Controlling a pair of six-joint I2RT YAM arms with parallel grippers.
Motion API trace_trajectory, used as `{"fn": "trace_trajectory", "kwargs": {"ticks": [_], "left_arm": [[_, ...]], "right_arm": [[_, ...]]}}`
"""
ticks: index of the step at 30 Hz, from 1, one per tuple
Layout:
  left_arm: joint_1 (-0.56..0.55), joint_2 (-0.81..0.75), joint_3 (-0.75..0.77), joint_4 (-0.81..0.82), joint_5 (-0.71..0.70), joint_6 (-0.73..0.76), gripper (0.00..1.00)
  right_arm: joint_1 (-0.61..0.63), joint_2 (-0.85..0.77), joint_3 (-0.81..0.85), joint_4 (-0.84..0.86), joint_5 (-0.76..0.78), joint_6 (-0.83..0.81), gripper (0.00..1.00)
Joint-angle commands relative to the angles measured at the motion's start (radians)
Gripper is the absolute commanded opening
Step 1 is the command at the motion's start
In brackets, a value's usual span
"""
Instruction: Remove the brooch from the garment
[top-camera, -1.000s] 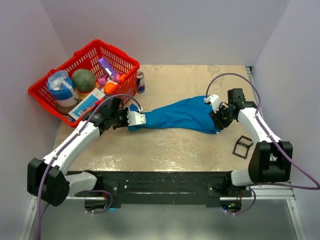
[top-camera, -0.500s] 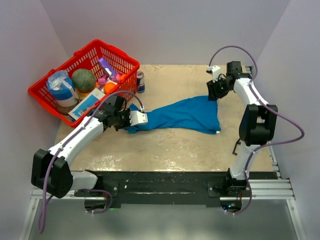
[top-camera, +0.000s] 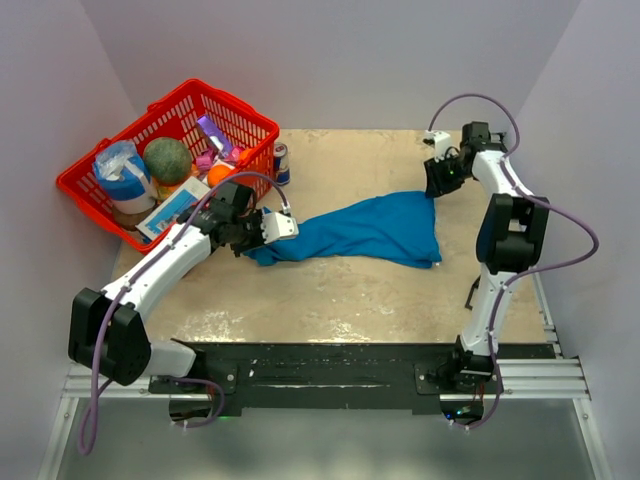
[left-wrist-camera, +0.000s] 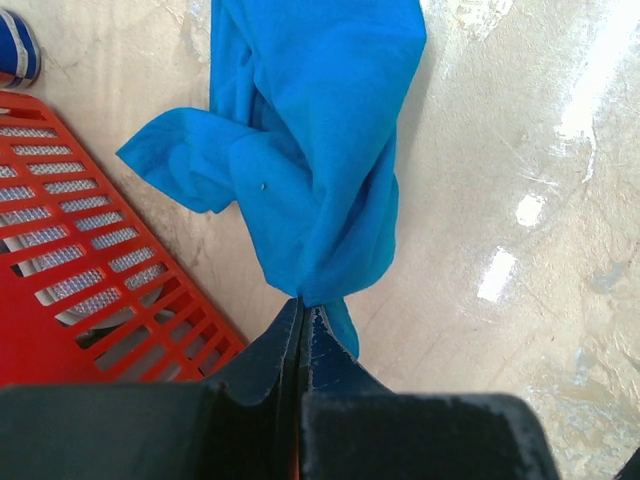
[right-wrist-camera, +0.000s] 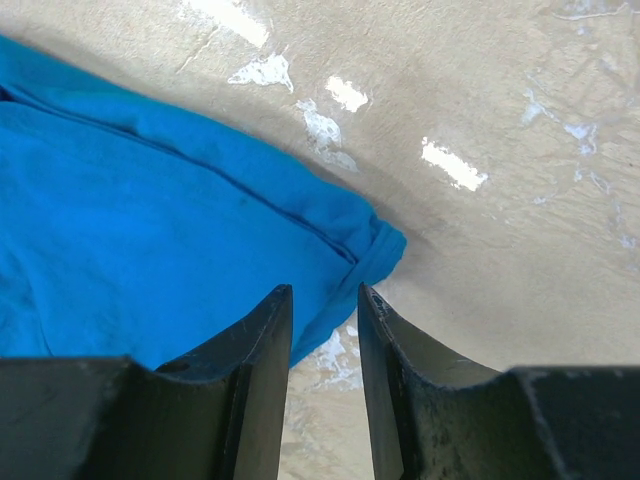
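The bright blue T-shirt (top-camera: 370, 228) lies bunched in a long band across the middle of the table. My left gripper (top-camera: 265, 238) is shut on its left end, and in the left wrist view the cloth (left-wrist-camera: 310, 150) hangs gathered from the closed fingertips (left-wrist-camera: 302, 305). My right gripper (top-camera: 437, 180) is open just above the shirt's far right corner; its fingers straddle the hemmed edge (right-wrist-camera: 150, 200) without holding it (right-wrist-camera: 325, 290). The brooch shows in no view.
A red plastic basket (top-camera: 255, 130) full of groceries stands at the far left, close beside my left gripper (left-wrist-camera: 80, 260). A small drink can (top-camera: 281, 163) stands next to the basket's right side. Walls enclose the table on three sides.
My right arm has swung from the shirt's near right end to its far right corner, and that end now lies spread out. My left gripper has stayed in about the same place with the cloth.
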Motion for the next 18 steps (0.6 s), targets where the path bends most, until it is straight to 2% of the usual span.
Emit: {"fn": "trace_trajectory", "kwargs": {"ticks": [1,14,18], "left_arm": [[0.005,-0.001,0.042,-0.017,-0.006,-0.019,0.00],[0.007,0.011,0.057,-0.020,-0.010,-0.030,0.00],[0.005,0.014,0.060,-0.020,-0.011,-0.027,0.00]], "right_arm": [[0.007,0.032,0.051,-0.026,-0.037,-0.013,0.35],[0.007,0.083,0.087,-0.019,-0.002,-0.033,0.37],[0.008,0.103,0.103,-0.036,-0.028,-0.034,0.34]]}}
